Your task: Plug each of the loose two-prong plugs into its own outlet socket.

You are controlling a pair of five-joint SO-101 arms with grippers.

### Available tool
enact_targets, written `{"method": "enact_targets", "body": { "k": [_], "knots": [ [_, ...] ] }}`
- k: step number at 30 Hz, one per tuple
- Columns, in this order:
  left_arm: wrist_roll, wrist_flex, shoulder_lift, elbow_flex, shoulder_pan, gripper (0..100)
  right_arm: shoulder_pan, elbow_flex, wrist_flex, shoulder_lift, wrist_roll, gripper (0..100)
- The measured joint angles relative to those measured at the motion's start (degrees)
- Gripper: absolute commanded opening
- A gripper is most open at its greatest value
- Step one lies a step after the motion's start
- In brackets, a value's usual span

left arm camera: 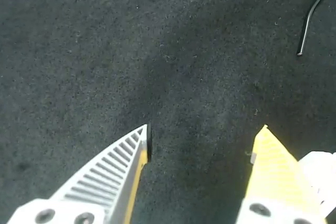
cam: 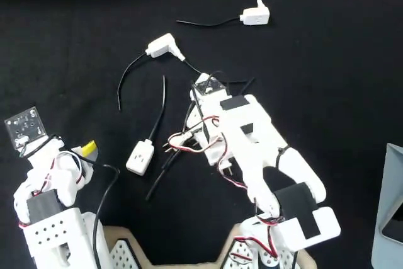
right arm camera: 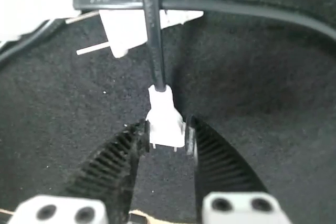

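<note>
My right gripper point(right arm camera: 165, 132) is shut on a small white two-prong plug point(right arm camera: 165, 121); its black cable point(right arm camera: 153, 30) runs away from the fingers. Just beyond lies another white plug point(right arm camera: 123, 32) with bare prongs, crossed by a black cable. The right arm point(cam: 245, 130) stretches over the table's middle and hides its own gripper. A white outlet socket point(cam: 140, 157) lies left of it. An angled white plug point(cam: 162, 45) and a further white connector point(cam: 255, 15) lie farther back. My left gripper point(left arm camera: 206, 129) is open over bare cloth, its yellow finger point(cam: 88, 149) near the front left.
A black cloth point(cam: 327, 80) covers the table. Loose black cables point(cam: 160, 102) curl across the middle, and one cable end point(left arm camera: 310, 19) lies near the left gripper. A grey object point(cam: 390, 209) stands at the right edge.
</note>
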Motion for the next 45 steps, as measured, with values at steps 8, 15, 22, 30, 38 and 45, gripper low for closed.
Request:
{"method": "enact_targets", "body": {
  "k": [8, 15, 22, 30, 38, 45],
  "knots": [
    [0.0, 0.0, 0.0, 0.0, 0.0, 31, -1.9, 0.0, -0.2, 0.3, -0.6, 11.6],
    [0.0, 0.0, 0.0, 0.0, 0.0, 31, -4.1, -2.0, -0.4, 6.7, -4.3, 11.6],
    [0.0, 0.0, 0.0, 0.0, 0.0, 31, -4.2, -3.8, 3.0, 6.9, -4.5, 11.8],
    [0.0, 0.0, 0.0, 0.0, 0.0, 31, -4.7, -4.9, 9.5, -3.8, -4.5, 11.9],
    [0.0, 0.0, 0.0, 0.0, 0.0, 31, -4.7, -1.5, 9.6, -7.0, -6.2, 23.4],
    [0.0, 0.0, 0.0, 0.0, 0.0, 31, -4.7, -1.0, 9.1, -7.0, -6.5, 19.9]
  ]
}}
